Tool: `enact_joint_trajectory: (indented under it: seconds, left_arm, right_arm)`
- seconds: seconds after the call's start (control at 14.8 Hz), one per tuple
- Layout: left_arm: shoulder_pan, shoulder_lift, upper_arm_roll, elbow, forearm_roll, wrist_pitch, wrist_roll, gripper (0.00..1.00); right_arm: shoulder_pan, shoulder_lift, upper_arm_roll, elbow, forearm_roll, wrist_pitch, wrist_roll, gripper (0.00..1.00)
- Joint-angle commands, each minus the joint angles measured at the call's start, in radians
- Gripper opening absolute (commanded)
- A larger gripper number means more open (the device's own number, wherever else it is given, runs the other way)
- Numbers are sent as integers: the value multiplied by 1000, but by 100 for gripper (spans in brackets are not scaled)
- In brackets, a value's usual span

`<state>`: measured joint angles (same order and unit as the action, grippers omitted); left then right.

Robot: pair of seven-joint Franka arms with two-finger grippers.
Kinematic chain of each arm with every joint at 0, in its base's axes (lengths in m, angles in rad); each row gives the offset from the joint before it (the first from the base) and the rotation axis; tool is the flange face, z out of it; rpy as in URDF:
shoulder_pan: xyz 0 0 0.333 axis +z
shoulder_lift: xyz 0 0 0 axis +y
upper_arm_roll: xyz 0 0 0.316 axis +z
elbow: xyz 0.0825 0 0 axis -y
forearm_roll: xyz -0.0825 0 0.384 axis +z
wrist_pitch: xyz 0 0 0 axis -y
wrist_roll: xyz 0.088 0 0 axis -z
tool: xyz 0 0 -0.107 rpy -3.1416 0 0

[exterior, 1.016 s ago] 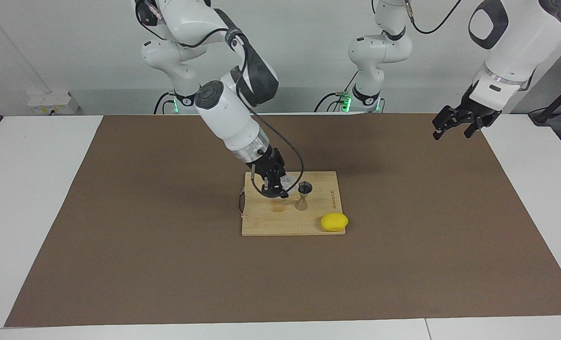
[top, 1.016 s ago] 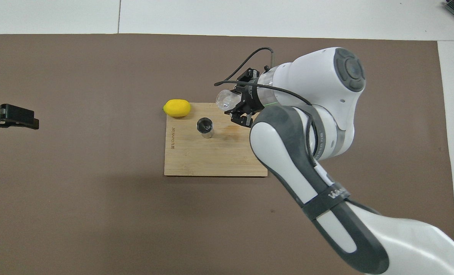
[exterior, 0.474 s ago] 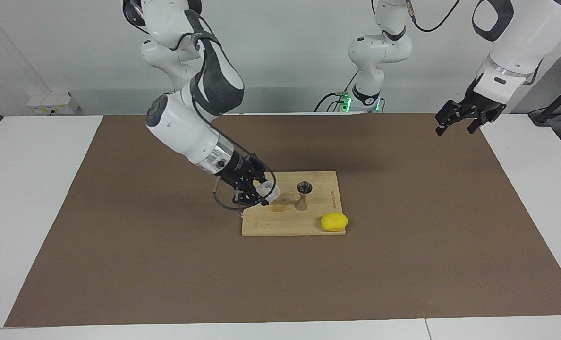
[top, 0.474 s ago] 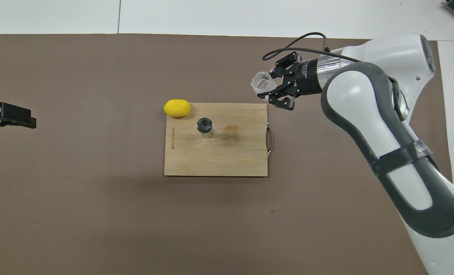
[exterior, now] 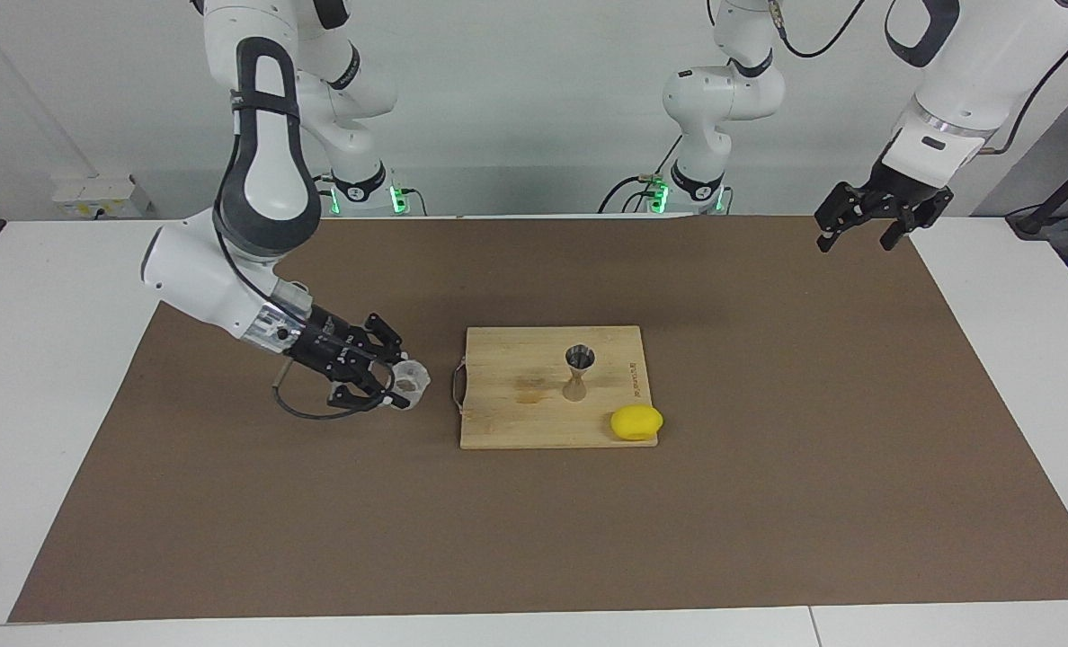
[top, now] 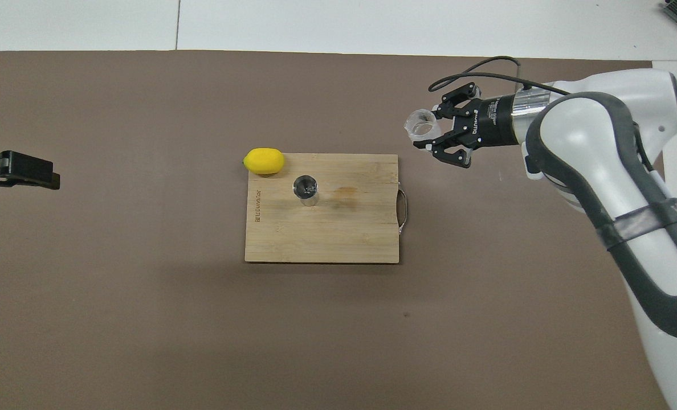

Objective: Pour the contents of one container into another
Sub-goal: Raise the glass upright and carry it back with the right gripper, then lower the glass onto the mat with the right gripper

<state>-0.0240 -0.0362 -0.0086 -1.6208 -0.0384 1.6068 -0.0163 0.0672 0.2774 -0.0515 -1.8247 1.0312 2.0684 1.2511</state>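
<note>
White table, brown mat [exterior: 768, 467] across most of it, wooden cutting board [exterior: 534, 422] mid-mat. From my feed: steel jigger [exterior: 578, 372] stands upright on the board, roughly centred, toward the left arm's end of it. Lemon [exterior: 636, 422] sits on the board's corner farthest from the robots, just beside the jigger but apart from it.

Right gripper [exterior: 397, 384] is well above bare mat at the right arm's end of the board, clear of the board's metal handle [exterior: 456, 387]. Its fingers are clamped on the clear cup [exterior: 409, 385]; cup is tipped, mouth facing up toward the overhead camera [top: 422, 124]. The cup doesn't touch the mat.

Left gripper [exterior: 865, 221] waits in the air over the mat's edge at the left arm's end, fingers spread wide, holding nothing.
</note>
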Motion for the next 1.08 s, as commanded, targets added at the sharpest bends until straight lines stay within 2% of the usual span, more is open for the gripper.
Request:
enact_joint_trajectory:
  seconds: [0.0,0.2,0.47,0.81,1.02]
  left_arm:
    - [-17,9,13,26,23,-27,-14,100]
    - [-17,6,10,22,23,-18,-14,100]
    - [-16,2,7,19,23,-16,-13,100]
    - [-13,2,6,19,31,-25,-14,100]
    - [-14,-1,1,19,61,-22,-13,100]
  right_arm:
    - [-85,-72,13,-139,71,-43,-161,0]
    - [-153,-75,13,-200,135,-54,-249,0]
    - [-221,0,13,-205,205,-145,-376,0]
    - [-219,92,13,-203,245,-221,-550,0]
    - [-205,126,15,-199,272,-243,-591,0]
